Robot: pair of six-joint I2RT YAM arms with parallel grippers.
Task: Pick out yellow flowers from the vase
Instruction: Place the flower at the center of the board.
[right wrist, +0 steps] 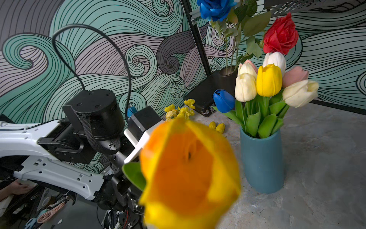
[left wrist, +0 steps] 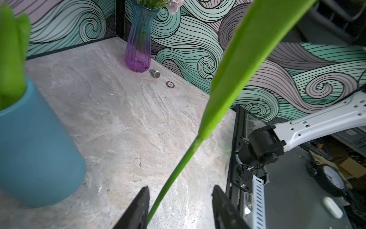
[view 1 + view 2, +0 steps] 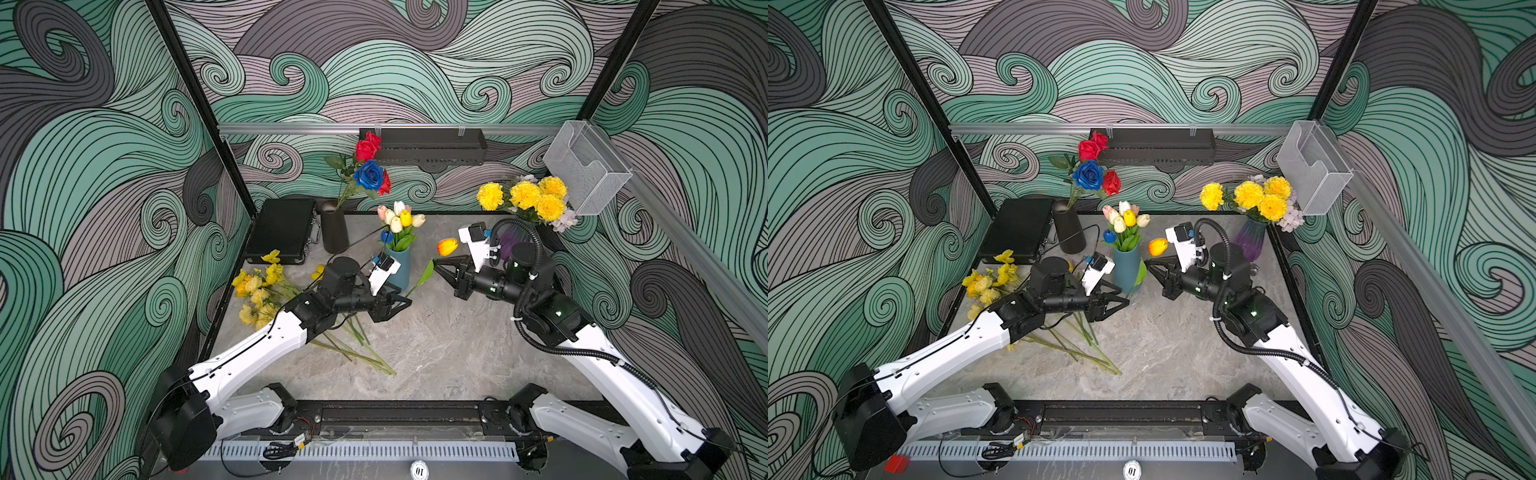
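Note:
An orange-yellow tulip (image 3: 447, 246) hangs in the air to the right of the teal vase (image 3: 401, 270). My right gripper (image 3: 437, 266) is shut on its stem just under the head; the blurred head (image 1: 190, 168) hides the jaws in the right wrist view. Its green stem (image 2: 178, 172) runs down between the jaws of my left gripper (image 2: 181, 187), which stand apart, the stem close to one finger. A yellow tulip (image 1: 269, 80) stands in the teal vase among white, pink and blue ones. Several yellow flowers (image 3: 257, 291) lie on the table at the left.
A purple glass vase (image 3: 1250, 239) with yellow pompom blooms (image 3: 525, 195) stands at the back right. A black vase (image 3: 334, 226) holds red and blue roses, beside a black case (image 3: 280, 230). A small metal cylinder (image 2: 155, 73) and a round chip (image 2: 170, 84) lie near the purple vase.

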